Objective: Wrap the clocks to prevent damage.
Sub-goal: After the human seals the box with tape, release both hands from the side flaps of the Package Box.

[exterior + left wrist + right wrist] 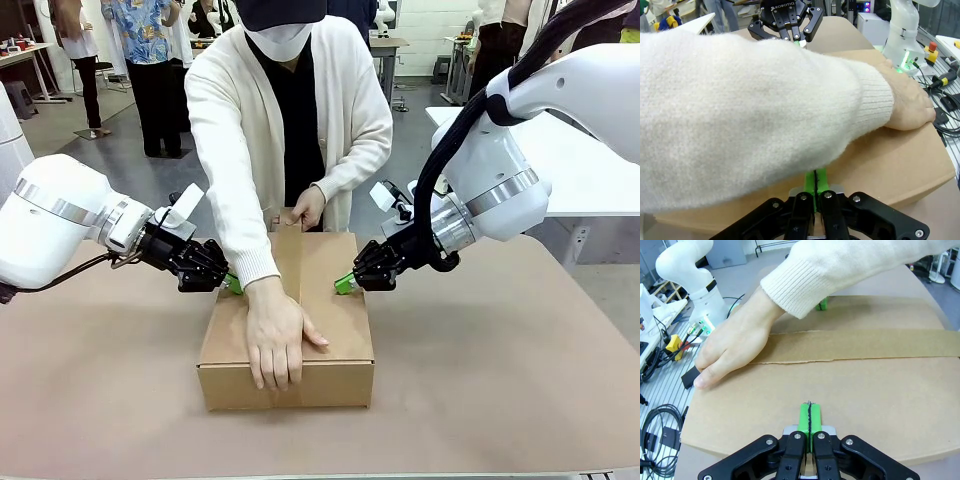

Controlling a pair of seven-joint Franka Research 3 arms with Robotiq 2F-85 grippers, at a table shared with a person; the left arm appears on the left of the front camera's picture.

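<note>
A closed cardboard box (290,325) sat near the front middle of the brown surface (500,400), its long flaps meeting in a seam that ran away from the camera. The person's hand (275,335) lay flat on the near end of that seam, fingers curled over the front edge of the box; the right wrist view showed the same hand (735,347) pressing the flap edge down near the box's rim. No clock could be seen, so what the box contained could not be told.

Just behind that hand, the two pincers met the box from opposite sides. The left pincer (232,284) was clenched, green pads pressed together with nothing between them, its tip touching the left upper edge of the box beside the person's cream sleeve (235,190). In the left wrist view that sleeve crossed directly above the pinched pads. The right pincer (344,284) was likewise clenched and empty, its green tip resting on the right side of the box top.

Farther back, the person's other hand (308,207) held the far end of a strip of brown tape. The person stood at the far side of the surface, leaning over it.
</note>
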